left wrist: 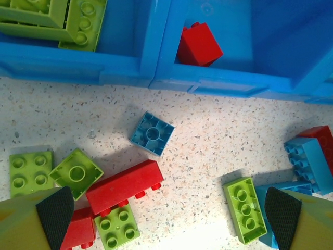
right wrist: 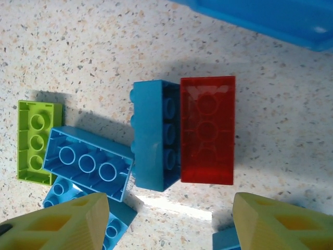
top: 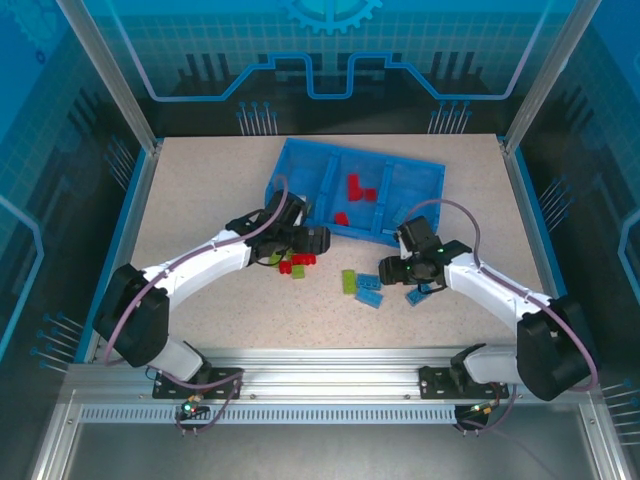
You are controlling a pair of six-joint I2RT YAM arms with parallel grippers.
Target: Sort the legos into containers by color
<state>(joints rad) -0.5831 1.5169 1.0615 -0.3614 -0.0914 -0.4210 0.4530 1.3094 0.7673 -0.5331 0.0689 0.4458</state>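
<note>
The blue tray (top: pixel 441 170) lies at the back centre; red bricks (top: pixel 355 188) sit in its middle compartment, and green ones (left wrist: pixel 57 21) in the left one. My left gripper (left wrist: pixel 169 224) hangs open over loose bricks in front of the tray: a long red brick (left wrist: pixel 125 186), green bricks (left wrist: pixel 77 173) and an upturned blue square (left wrist: pixel 152 133). Nothing lies between its pads (left wrist: pixel 52 216). My right gripper (right wrist: pixel 171 224) is open too, just short of a red brick (right wrist: pixel 207 130) that touches a blue brick (right wrist: pixel 153 135) lying on its side.
An upturned blue brick (right wrist: pixel 86 162) and a green one (right wrist: pixel 37 141) lie left of the right gripper. The tray's front wall (left wrist: pixel 67 65) runs close ahead of the left gripper. In the top view the two grippers are a short way apart, the loose bricks (top: pixel 349 281) between them.
</note>
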